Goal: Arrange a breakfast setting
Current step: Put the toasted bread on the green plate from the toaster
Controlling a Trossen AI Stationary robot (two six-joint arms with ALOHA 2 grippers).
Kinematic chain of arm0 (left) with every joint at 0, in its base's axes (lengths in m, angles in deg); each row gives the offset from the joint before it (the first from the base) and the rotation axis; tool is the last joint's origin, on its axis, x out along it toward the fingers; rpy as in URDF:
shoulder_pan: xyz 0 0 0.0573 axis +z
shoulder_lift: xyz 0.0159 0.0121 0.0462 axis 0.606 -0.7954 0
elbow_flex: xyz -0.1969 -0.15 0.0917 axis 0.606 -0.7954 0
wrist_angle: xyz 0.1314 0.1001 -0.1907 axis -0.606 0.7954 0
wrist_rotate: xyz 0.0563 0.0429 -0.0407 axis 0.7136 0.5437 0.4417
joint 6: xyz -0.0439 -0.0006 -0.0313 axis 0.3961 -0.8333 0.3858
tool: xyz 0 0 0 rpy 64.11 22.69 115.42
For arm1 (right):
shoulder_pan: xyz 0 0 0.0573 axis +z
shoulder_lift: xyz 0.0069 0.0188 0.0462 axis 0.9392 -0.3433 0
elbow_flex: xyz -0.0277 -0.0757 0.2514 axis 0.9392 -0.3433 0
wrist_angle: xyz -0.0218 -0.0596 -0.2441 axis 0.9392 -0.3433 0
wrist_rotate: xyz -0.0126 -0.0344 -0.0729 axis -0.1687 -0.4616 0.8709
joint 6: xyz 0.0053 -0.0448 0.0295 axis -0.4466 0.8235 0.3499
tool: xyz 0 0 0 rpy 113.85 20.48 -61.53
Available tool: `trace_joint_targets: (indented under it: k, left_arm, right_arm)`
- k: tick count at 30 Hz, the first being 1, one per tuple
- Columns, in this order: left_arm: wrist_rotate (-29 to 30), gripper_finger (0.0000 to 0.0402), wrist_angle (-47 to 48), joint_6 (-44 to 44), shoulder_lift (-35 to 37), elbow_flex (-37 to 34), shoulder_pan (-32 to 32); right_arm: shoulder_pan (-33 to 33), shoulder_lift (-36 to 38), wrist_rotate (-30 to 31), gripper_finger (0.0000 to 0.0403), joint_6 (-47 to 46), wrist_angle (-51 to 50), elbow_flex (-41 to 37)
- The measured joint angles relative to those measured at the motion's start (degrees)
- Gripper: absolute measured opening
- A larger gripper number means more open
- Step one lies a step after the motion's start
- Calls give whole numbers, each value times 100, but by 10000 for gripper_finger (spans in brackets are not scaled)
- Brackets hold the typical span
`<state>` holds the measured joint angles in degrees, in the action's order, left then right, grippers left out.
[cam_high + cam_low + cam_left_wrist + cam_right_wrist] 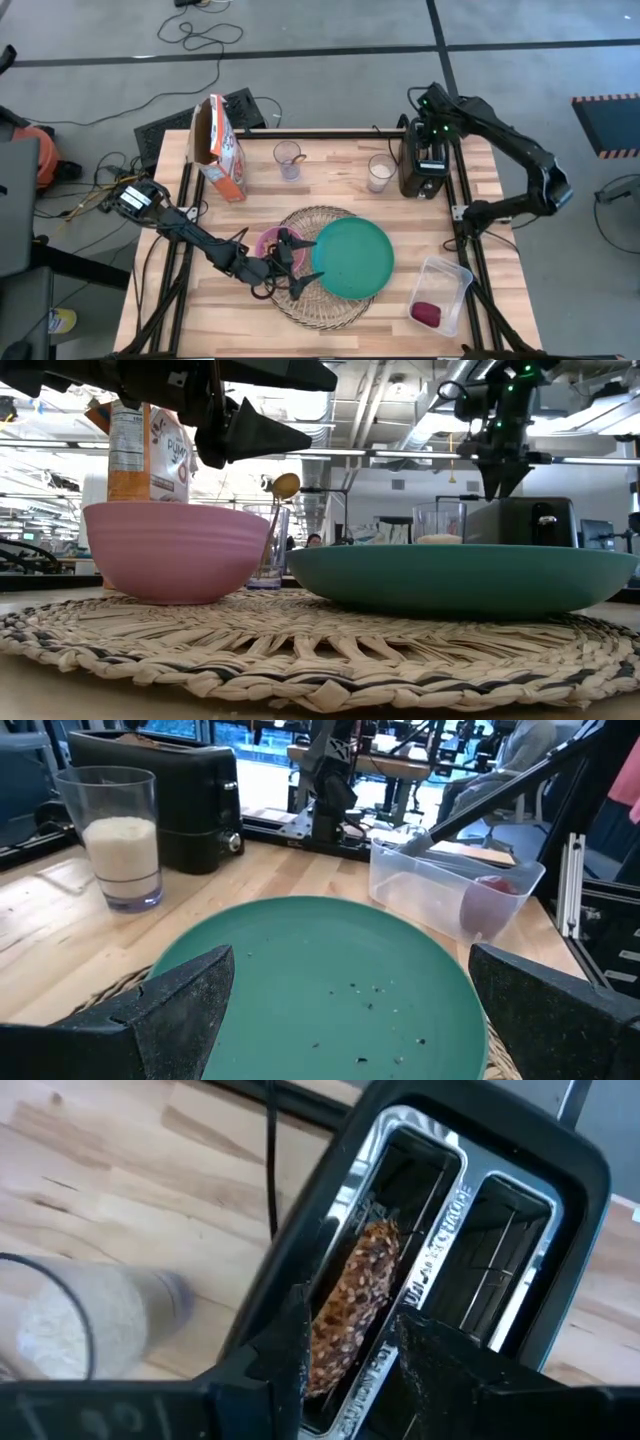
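The round woven mat (pixel 318 313) lies at the table's near middle. On it rest the pink bowl (pixel 268 242) and the teal plate (pixel 352 257). My left gripper (pixel 296 263) hangs open and empty above the mat, between bowl and plate, and faces the plate (pixel 330 980). The seeded bread ring (pixel 352 1305) stands on edge in the black toaster's (pixel 424 170) slot. My right gripper (pixel 350 1355) points down just above the toaster, one finger on each side of the bread; I cannot tell if they touch it. The gold spoon (pixel 284 486) stands in a glass (pixel 288 160). The dark-red fruit (pixel 427 313) lies in the clear tub.
A cereal box (pixel 218 148) stands at the far left. A glass of white stuff (pixel 380 172) stands beside the toaster. The clear tub (pixel 440 292) sits at the near right corner. Bare wood shows at the near left and between the glasses.
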<state>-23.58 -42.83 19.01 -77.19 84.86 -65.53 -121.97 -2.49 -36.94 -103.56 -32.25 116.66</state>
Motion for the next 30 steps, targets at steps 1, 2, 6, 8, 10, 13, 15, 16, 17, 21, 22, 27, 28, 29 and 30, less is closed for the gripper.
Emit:
trace_joint_targets:
  k: [1, 2, 6, 8, 10, 13, 15, 16, 17, 21, 22, 27, 28, 29, 30]
  left_arm:
    - [0, 387, -3, 0, 0, 0, 0]
    - [2, 387, -3, -2, 0, 0, 0]
    - [0, 387, -2, 9, 0, 0, 10]
    - [-3, 387, 0, 26, 0, 0, 11]
    - [-2, 387, -1, 28, 0, 0, 11]
    - [-3, 387, 0, 33, 0, 0, 11]
    - [-3, 387, -2, 37, 0, 0, 13]
    - [-3, 387, 0, 37, 0, 0, 13]
    - [-3, 387, 0, 39, 0, 0, 13]
    - [1, 387, 0, 39, 0, 0, 15]
    - [10, 387, 0, 39, 0, -2, 15]
    - [30, 387, 0, 42, 0, -2, 22]
    - [32, 387, -2, 42, 0, -2, 22]
    - [32, 387, 0, 46, 2, -2, 22]
    - [32, 387, 0, 58, 2, -2, 22]
  right_arm:
    - [-30, -32, 2, 170, 3, 3, 0]
    - [-53, -53, 0, 165, 1, 24, 0]
    - [-102, -136, -18, 157, -19, 32, 0]
    - [-100, -197, -17, 156, -19, 22, -4]
    - [-98, -271, -17, 157, -59, 22, -4]
    - [-96, -413, -19, 161, -61, 22, -11]
    - [-83, -446, -17, 163, -62, 22, -11]
    - [-81, -452, -17, 164, -55, 22, -11]
    - [-81, -446, -17, 164, -41, 22, -11]
    - [-81, -370, -17, 163, -45, 19, -11]
    - [-83, -370, -17, 163, -54, 4, -11]
    - [-85, -440, -17, 149, -67, -18, -11]
    - [-85, -460, -16, 143, -76, -17, -11]
    - [-85, -492, -16, 137, -107, -20, -8]
    - [-85, -530, -15, 132, -169, -35, -2]
